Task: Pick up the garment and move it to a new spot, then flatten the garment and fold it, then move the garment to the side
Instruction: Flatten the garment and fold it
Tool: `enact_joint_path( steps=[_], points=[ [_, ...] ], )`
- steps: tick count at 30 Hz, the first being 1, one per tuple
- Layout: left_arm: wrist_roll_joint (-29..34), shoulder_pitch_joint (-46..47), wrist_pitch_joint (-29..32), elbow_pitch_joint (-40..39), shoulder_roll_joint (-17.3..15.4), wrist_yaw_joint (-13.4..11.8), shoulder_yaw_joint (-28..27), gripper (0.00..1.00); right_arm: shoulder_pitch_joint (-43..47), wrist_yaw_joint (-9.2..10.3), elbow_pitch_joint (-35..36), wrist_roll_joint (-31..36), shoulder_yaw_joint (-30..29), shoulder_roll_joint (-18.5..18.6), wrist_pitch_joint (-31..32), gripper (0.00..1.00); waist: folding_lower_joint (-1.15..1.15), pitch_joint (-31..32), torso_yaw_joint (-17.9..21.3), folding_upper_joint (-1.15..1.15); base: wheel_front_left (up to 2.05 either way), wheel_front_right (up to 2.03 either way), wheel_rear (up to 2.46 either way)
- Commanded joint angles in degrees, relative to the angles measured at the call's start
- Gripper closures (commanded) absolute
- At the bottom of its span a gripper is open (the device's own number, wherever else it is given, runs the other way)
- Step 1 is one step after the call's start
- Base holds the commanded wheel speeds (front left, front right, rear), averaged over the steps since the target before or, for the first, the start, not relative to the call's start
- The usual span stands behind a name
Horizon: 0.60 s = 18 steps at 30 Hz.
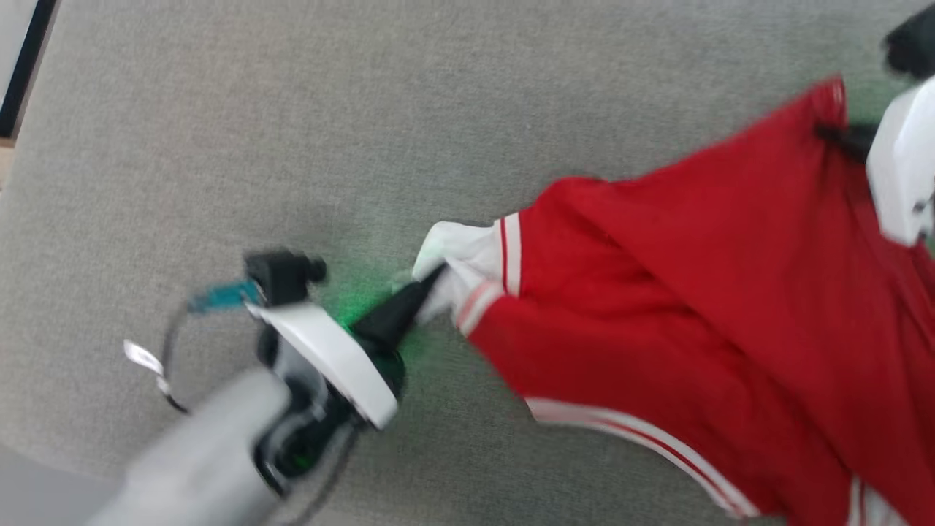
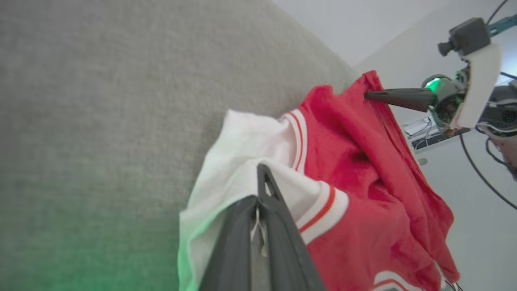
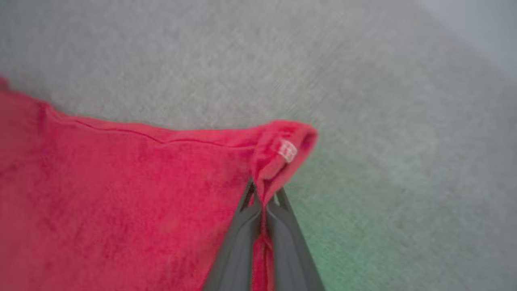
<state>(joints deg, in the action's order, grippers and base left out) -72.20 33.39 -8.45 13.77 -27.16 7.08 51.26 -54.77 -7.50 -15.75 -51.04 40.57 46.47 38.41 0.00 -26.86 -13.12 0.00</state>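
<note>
The red garment [image 1: 701, 292] with white panels and striped trim hangs stretched between my two grippers above the grey fabric surface. My left gripper [image 1: 436, 276] is shut on its white end panel [image 2: 242, 161]; in the left wrist view the dark fingers [image 2: 262, 190] pinch that white cloth. My right gripper [image 1: 829, 133] at the upper right is shut on a red corner of the garment. The right wrist view shows the right gripper [image 3: 262, 194] clamping the red hem corner [image 3: 282, 149], which carries a small label. In the left wrist view the right gripper [image 2: 369, 95] bites the far red edge.
The grey fabric surface [image 1: 365, 109] spreads under everything. A dark-framed edge [image 1: 22, 66] stands at the far upper left corner. In the left wrist view, a pale wall [image 2: 343, 24] and cables [image 2: 480, 173] lie beyond the surface's edge.
</note>
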Motion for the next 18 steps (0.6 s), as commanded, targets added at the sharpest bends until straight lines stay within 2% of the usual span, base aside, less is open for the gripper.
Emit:
enact_joint_path(
  steps=[1, 6, 11, 14, 17, 18],
  points=[
    [-0.5, 2.0, 0.3, 0.4, -0.4, 0.3, -0.7, 1.00, -1.6, 0.02, -1.0, 0.2, -0.7, -0.1, -1.4, 1.00, 0.00, 0.9, 1.0, 0.00, 0.00, 0.00, 0.00],
    [-3.0, 9.8, 1.6, 2.6, -0.9, 0.4, -4.4, 1.00, -6.3, 0.01, -6.5, -0.4, -4.6, -1.5, -7.4, 1.00, 0.00, 1.3, 3.0, 0.00, 0.00, 0.00, 0.00],
    [-7.0, 22.0, 3.9, 8.7, 1.1, 0.5, -9.8, 1.00, -12.7, 0.01, -12.2, -2.1, -10.9, -2.9, -12.4, 1.00, 0.00, -0.8, 5.3, 0.00, 0.00, 0.00, 0.00],
    [-9.9, 33.9, 4.1, 15.9, 3.1, 0.5, -15.1, 1.00, -19.7, 0.01, -17.3, -1.1, -13.9, -6.2, -15.3, 1.00, 0.00, -2.9, 8.2, 0.00, 0.00, 0.00, 0.00],
    [-10.9, 43.2, 3.4, 21.1, 3.1, 0.5, -18.9, 1.00, -25.4, 0.02, -20.5, 0.7, -14.8, -8.9, -17.7, 1.00, 0.00, -4.8, 10.2, 0.00, 0.00, 0.00, 0.00],
    [-10.9, 43.2, 3.4, 21.1, 3.1, 0.5, -18.9, 1.00, -25.4, 0.02, -20.5, 0.7, -14.8, -8.9, -17.7, 1.00, 0.00, -4.8, 10.2, 0.00, 0.00, 0.00, 0.00]
  ],
)
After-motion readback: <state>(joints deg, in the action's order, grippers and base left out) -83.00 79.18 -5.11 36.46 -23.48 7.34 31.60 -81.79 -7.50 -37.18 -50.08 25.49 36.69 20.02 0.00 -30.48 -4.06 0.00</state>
